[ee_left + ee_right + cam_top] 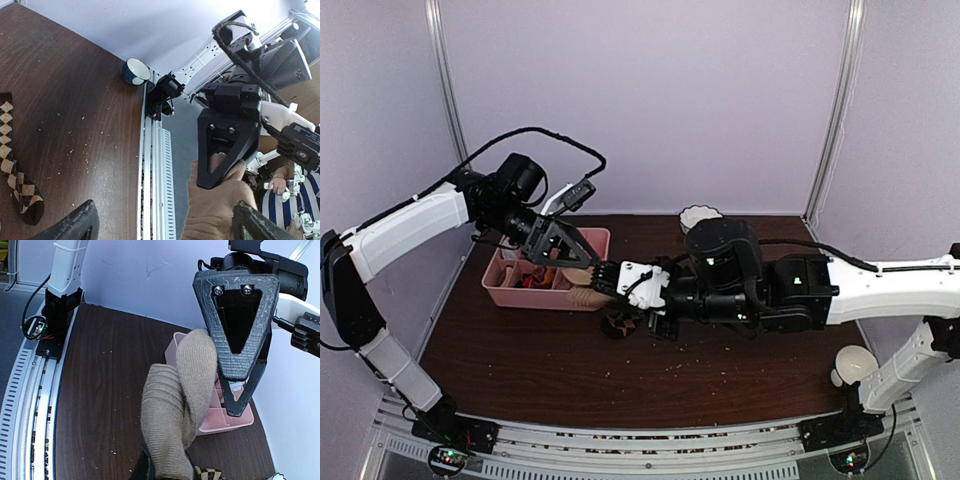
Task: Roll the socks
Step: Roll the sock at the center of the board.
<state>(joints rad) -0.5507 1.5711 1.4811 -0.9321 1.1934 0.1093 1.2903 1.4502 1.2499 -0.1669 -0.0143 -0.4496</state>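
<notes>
My right gripper is shut on the plain tan sock and holds it high above the table in front of the pink tray. In the right wrist view the tan sock rises folded from my right gripper, its free end beside a finger of my left gripper. My left gripper is open. In its own view the tan sock lies against its right finger. The dark brown argyle sock lies flat on the table, under the right gripper.
The pink divided tray holds small colourful bundles at the back left. A white bowl stands at the back wall. A blue and white cup stands near the front right edge. A metal rail runs along the near edge.
</notes>
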